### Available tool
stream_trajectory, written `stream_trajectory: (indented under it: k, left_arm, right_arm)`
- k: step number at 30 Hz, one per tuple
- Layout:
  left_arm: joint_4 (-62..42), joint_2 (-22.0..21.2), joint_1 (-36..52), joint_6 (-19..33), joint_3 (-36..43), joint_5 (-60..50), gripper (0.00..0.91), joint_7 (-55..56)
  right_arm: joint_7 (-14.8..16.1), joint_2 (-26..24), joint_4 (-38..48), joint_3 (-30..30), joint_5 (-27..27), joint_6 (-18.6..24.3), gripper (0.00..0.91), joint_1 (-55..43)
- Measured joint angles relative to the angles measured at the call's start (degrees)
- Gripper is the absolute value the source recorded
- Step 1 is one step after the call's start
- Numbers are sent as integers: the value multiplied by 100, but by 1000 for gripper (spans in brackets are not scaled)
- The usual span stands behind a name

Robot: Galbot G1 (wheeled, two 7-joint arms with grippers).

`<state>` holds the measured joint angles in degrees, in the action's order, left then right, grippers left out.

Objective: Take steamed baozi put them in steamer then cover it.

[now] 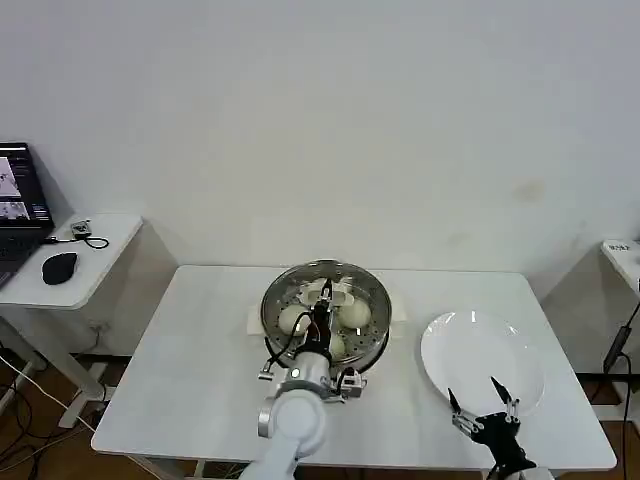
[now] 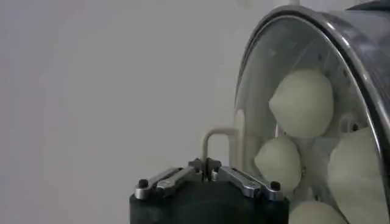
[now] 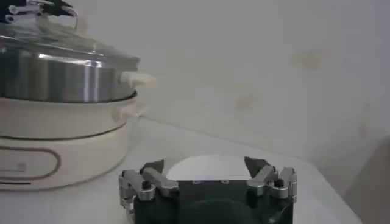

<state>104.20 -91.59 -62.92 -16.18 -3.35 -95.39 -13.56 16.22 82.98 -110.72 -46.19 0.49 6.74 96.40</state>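
Note:
The steamer [image 1: 272,303] stands mid-table, its steel wall [image 3: 55,79] on a whitish base. Several cream baozi [image 1: 293,320] lie inside it, showing through the glass lid [image 2: 274,73] as round buns [image 2: 303,102]. The lid [image 3: 67,52] rests on the steamer's rim. My left gripper [image 1: 322,318] is over the steamer's middle, shut on the lid's cream loop handle [image 2: 210,137], with its jaws [image 2: 205,164] pressed together. My right gripper [image 1: 483,405] hangs open just above the near edge of the white plate [image 1: 483,355], nothing between its fingers [image 3: 204,163].
The white table [image 1: 190,370] carries the steamer and the plate [image 3: 207,176]. A side table [image 1: 95,250] at the left holds a laptop [image 1: 20,200] and a mouse [image 1: 59,266]. Another surface edge [image 1: 622,255] shows at the far right.

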Motion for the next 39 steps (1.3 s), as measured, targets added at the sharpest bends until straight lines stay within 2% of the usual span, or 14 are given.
stream_trajectory:
  k: [14,26,32,39]
  left_arm:
    - [477,178,-231,23,30,147,907,-16]
    - [1590,764,-869,175,-39,729,907,76]
    - [2093,1128,-1533,441,-508,1980,907,622]
    - [2141,1315,-2333,1214,-1641,4595,907,1685]
  right_arm:
    - [6,8,5,30,-53,14,907,17]
    - [8,6,30,76,-92,14,907,26]
    - [-7,-34,-67,131,7,-43,907,71]
    - [-83,-153,-279,230,214,-169,907,178]
